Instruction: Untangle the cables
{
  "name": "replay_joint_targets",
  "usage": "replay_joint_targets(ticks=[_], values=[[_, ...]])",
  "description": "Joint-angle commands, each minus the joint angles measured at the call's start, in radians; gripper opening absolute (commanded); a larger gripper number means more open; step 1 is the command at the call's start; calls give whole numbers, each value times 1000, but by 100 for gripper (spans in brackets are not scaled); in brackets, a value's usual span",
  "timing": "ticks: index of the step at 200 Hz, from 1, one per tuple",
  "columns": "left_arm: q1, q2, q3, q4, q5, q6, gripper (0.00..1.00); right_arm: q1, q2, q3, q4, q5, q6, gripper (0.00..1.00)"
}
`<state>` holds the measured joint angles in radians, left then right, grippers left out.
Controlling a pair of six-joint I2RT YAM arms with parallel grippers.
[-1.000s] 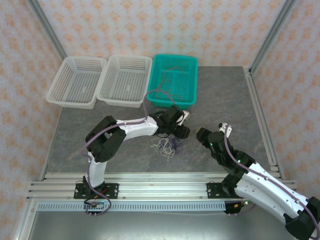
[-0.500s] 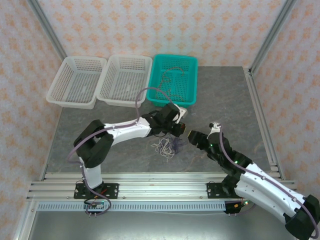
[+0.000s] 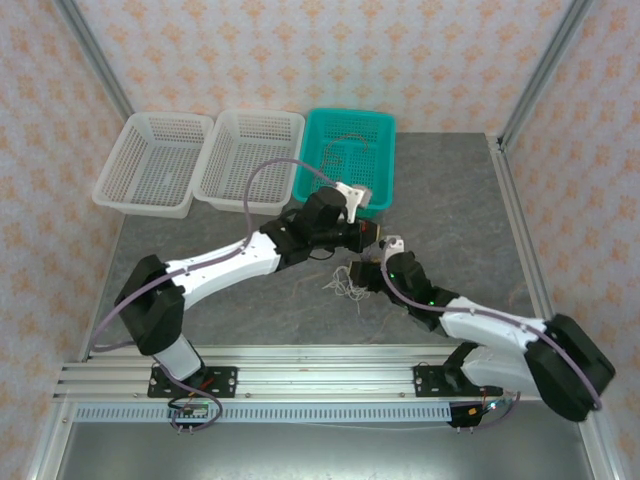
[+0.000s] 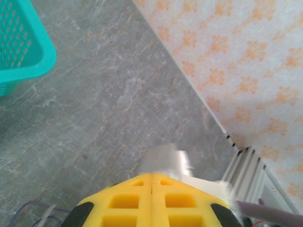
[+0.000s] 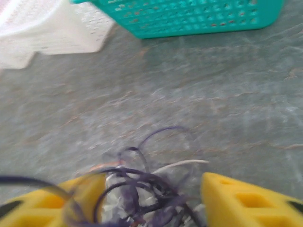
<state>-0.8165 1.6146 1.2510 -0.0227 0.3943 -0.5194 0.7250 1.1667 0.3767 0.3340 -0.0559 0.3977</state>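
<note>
Three floral walls (image 3: 300,50) (grey table (image 3: 450,200)): left tool (image 4: 151,182) closed, right tool (image 5: 151,189) agape around cables (image 5: 135,178).

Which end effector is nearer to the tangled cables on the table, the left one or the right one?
Right. The right end effector has the cables between its open fingers; the left end effector is apart, toward the teal basket.

**White shells, black joints, yellow fingers**

The left arm (image 3: 225,265) and the right arm (image 3: 490,325) both wear glossy white link covers between black joints, on black bases (image 3: 185,380). A lilac hose (image 3: 262,172) runs along each. The left hand (image 4: 151,177) and right hand (image 5: 151,189) carry yellow fingers (image 5: 246,201) moulded with square recesses.
</note>
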Motion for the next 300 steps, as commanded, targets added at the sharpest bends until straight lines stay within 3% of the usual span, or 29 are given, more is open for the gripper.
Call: replay_joint_targets(ticks=[1,9,40,77,104,121,156,190,219,241,275,300], values=[[2,-113,12,21,-5,-28,0,-2,89,51,47,238,38,30],[4,-146,27,-14,-27,-21,0,-4,114,49,45,264,68,24],[39,-278,82,-188,-160,40,0,-14,162,18,-10,288,205,23],[220,-459,6,-273,-223,-66,0,-75,72,-43,-112,322,328,24],[287,-572,-80,-300,-276,-61,0,-95,-18,-66,-158,355,300,21],[293,-603,-130,-343,-280,-54,0,-105,-73,-69,-159,327,251,0],[293,-672,-378,-294,-210,-21,0,-105,-163,-4,-138,104,-52,0],[291,-749,-612,-170,-155,48,16,-104,-163,134,-259,0,-273,0],[292,-817,-617,-206,-145,163,42,-104,-112,236,-349,-54,-374,0],[290,-853,-571,-243,-67,298,56,-105,-82,278,-379,-80,-398,0],[248,-780,-477,-254,57,390,63,-105,-71,304,-388,-108,-398,0],[133,-649,-421,-135,95,401,63,-105,-71,306,-388,-114,-398,0]])
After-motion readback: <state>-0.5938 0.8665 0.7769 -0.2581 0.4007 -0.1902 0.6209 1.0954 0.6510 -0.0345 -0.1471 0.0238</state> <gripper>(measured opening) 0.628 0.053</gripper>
